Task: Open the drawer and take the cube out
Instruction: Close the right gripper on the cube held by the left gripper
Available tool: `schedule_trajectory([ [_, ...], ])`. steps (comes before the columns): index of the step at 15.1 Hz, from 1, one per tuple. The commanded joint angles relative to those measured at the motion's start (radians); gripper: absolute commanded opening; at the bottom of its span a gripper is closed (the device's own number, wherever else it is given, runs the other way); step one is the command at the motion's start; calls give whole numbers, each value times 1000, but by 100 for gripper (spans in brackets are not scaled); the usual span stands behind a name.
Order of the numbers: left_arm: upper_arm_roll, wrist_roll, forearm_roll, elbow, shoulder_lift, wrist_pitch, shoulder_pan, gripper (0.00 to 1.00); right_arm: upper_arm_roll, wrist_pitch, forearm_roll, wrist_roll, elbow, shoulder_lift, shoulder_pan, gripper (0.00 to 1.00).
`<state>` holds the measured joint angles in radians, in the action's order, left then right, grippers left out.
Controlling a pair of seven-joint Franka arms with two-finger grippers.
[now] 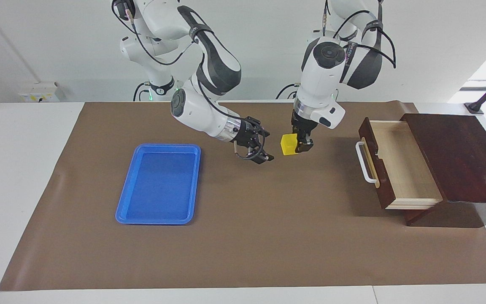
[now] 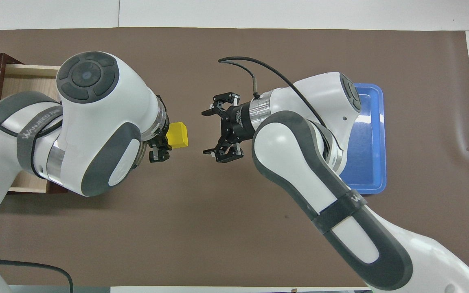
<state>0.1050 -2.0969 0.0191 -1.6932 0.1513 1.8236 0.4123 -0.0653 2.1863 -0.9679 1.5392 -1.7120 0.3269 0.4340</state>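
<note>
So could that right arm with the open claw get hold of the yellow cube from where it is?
Probably yes. The right gripper is open and faces the cube, with only bare mat between them. But the left gripper is shut on the cube, so only its free faces are available.

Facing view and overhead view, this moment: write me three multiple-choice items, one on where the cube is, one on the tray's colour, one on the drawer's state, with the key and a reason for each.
1. Where is the cube?
A. In the drawer
B. In the left gripper, above the mat
C. On the tray

2. What colour is the tray?
A. Blue
B. Red
C. White

3. What state is the drawer in?
A. Shut
B. Pulled out, nothing visible inside
C. Pulled out, cube inside

Key: 1 B, the left gripper is shut on the cube over the mat, facing the open right gripper. 2 A, the tray is blue. 3 B, the drawer shows only bare pale wood.
</note>
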Motion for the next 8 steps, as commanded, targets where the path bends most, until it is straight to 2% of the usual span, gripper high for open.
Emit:
schedule_trajectory([
  [1,-8,14,-11,-20,-15,16,6,0,-10,49,-34,-13,-66,-34,8,100],
  [8,-8,26,-11,-20,-16,9,5,0,-10,92,-48,-48,-78,-40,75,100],
])
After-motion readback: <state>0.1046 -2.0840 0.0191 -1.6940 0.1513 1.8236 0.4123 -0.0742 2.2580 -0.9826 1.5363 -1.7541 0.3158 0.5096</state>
